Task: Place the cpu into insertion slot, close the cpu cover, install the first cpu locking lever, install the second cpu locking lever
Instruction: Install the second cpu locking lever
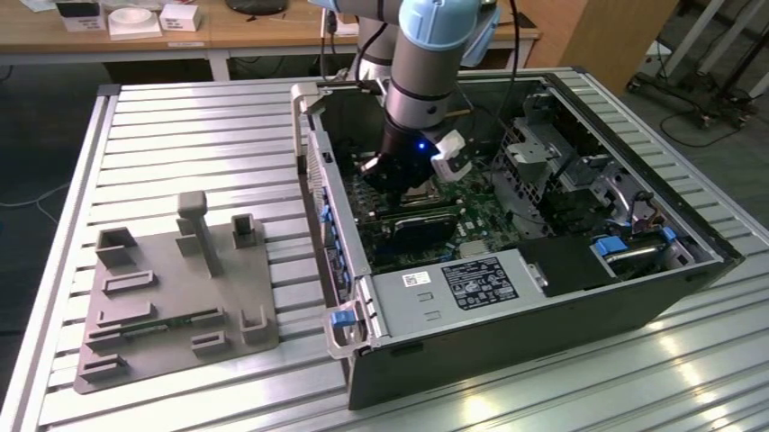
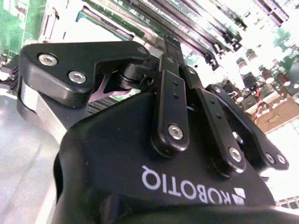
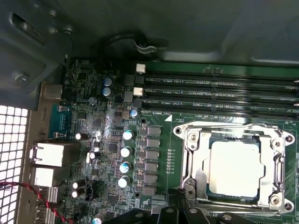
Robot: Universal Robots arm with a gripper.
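CPU seated, cover looks down; levers unclear.
Gripper [image 1: 397, 180] hangs just over the socket, upper centre of exterior view, inside the open PC case [image 1: 505, 355]; grip state: shut, empty. Beyond it, in first wrist view, the cpu [image 3: 233, 168], a pale silvery square, lies flat in the insertion slot [image 3: 219, 137], w/ cpu cover [image 3: 191, 158] frame seemingly closed round it. Locking levers latched or not: can't tell, prob. still to do.

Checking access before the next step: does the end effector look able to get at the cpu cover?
Probably yes: the end effector sits beside the cpu cover, with nothing visible between them.
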